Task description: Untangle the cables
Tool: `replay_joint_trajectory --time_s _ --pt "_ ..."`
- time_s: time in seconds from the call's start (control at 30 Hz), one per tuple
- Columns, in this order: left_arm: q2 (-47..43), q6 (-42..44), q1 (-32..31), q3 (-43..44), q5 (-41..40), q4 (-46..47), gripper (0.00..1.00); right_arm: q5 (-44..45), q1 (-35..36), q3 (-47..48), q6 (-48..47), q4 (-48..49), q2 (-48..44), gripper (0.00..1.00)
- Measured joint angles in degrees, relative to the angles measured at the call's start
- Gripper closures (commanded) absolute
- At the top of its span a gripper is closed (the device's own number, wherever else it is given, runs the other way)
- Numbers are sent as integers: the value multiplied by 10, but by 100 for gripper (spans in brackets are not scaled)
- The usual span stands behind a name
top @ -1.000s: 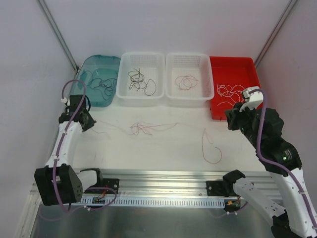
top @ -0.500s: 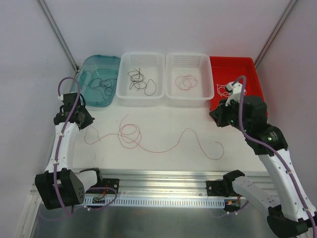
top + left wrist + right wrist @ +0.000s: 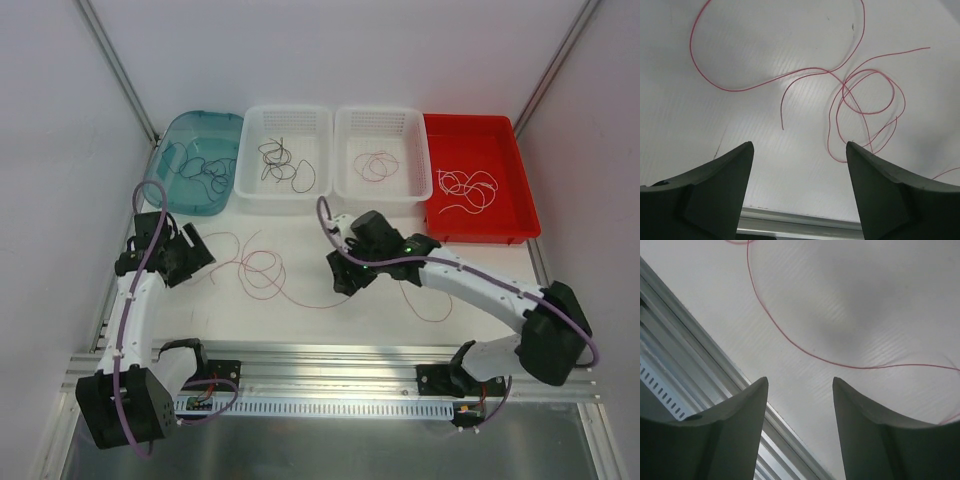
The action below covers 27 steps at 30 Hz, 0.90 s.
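Only overhead: white cables (image 3: 465, 188) in red tray (image 3: 503, 138)

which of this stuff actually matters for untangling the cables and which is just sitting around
In the job:
- thin red-pink wire, looped over itself on the table
- left hand, open, empty
- right hand, open, empty

Just lying about right now:
- teal translucent plastic tray
- left white mesh basket
- right white mesh basket
- red plastic tray
- silver metal rail
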Motion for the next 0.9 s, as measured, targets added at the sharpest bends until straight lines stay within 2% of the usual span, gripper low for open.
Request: replay_joint_trajectory --time_s 0.1,0.33,0.7,0.83,0.9 --pt "-12 0 0 -18 13 4 16 17 51 26 0 28 82 41" --pt "-16 -2 0 -74 44 19 16 57 136 119 9 76 249 41" --pt "-16 -7 0 -87 66 45 16 101 163 199 28 105 370 47" --pt "-18 -10 0 -87 66 47 16 122 168 215 30 110 384 58" --pt "-19 -11 0 -87 66 48 16 137 171 222 29 110 389 75"
